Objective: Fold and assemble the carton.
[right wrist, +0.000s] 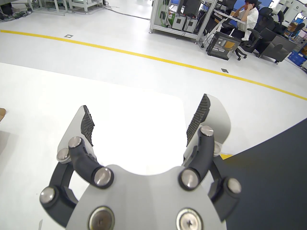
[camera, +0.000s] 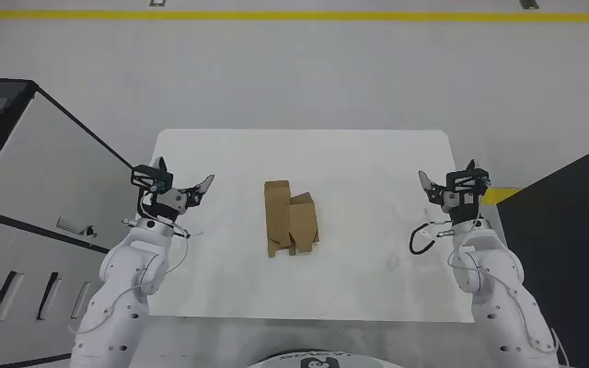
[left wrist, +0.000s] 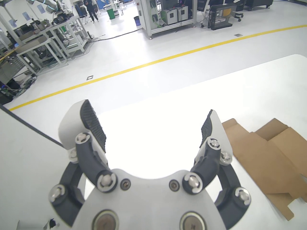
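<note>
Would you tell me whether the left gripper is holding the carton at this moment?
No, the left gripper is open over the table, well apart from the carton lying at its middle.

Right gripper [right wrist: 146,118] spread wide over white table [right wrist: 48,92].

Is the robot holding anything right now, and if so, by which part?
Nothing is held. The left gripper and the right gripper are both open and empty. The flattened carton lies on the table between them.
</note>
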`<act>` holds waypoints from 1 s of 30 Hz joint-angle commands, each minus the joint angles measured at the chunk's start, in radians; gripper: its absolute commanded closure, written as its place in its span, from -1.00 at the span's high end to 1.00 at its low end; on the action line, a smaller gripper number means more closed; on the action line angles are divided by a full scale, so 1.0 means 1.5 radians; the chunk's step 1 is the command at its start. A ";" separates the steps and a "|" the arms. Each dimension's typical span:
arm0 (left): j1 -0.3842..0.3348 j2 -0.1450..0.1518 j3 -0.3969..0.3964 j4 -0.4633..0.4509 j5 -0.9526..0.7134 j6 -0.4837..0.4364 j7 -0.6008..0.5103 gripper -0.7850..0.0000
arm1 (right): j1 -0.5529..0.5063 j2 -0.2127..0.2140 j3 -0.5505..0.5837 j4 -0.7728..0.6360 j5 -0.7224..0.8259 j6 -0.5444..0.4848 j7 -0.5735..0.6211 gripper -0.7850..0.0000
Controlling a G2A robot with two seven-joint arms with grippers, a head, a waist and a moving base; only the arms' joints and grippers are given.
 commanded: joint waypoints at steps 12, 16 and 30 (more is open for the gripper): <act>0.001 -0.003 0.042 -0.014 0.012 -0.021 -0.017 1.00 | 0.000 0.000 0.000 0.000 0.000 0.000 0.000 1.00; 0.006 -0.003 0.051 -0.024 0.033 -0.027 -0.004 1.00 | 0.000 0.000 0.000 0.000 0.000 0.000 0.000 1.00; 0.056 -0.004 0.138 -0.057 0.193 -0.009 0.018 1.00 | 0.000 0.000 0.000 0.000 0.000 0.000 0.000 1.00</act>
